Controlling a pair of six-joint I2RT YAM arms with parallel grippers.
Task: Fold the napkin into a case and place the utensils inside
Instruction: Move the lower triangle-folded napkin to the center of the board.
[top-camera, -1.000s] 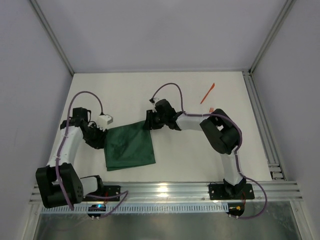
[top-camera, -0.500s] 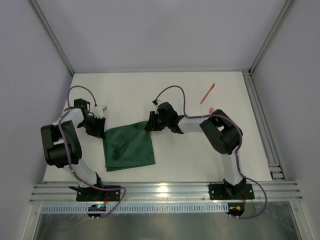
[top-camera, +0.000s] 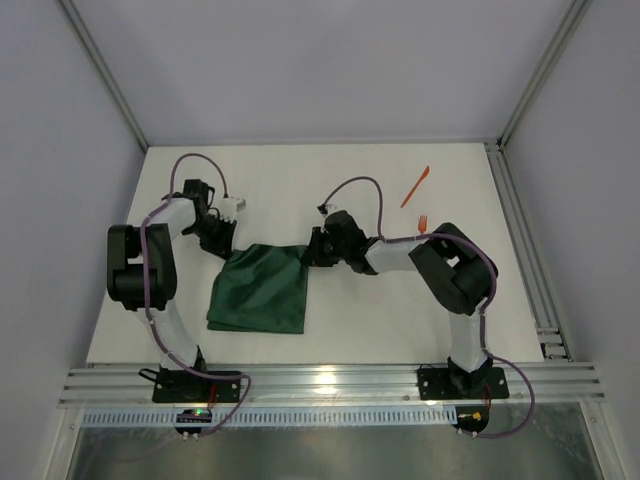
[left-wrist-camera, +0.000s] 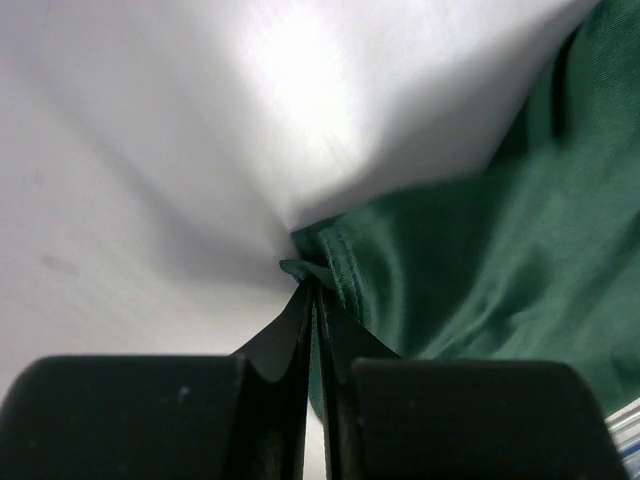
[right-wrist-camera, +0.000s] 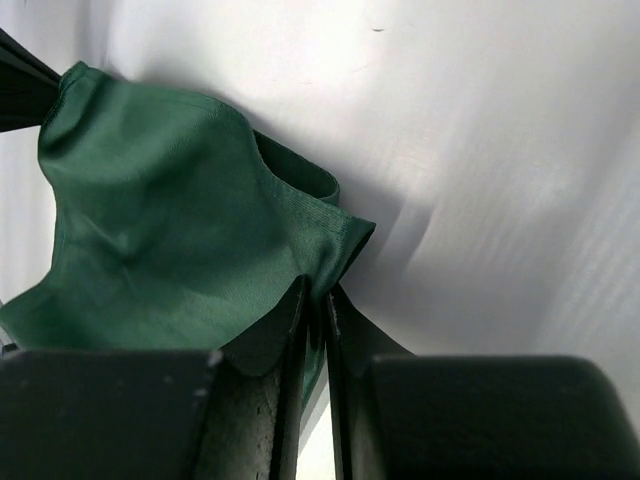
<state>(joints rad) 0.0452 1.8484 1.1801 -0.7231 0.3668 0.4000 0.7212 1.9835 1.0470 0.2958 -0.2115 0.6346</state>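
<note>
Napkin (top-camera: 262, 290) corners vanish inside both pinching end effectors.

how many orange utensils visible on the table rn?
2. The knife-like piece lies at the far right of the table; the fork sits just nearer, beside the right arm's elbow. Neither touches the napkin.

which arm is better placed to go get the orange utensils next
Right, probably. The knife-like piece and fork lie on the table's far right, beside the right arm. But the right gripper and left gripper each pinch a napkin corner now.
</note>
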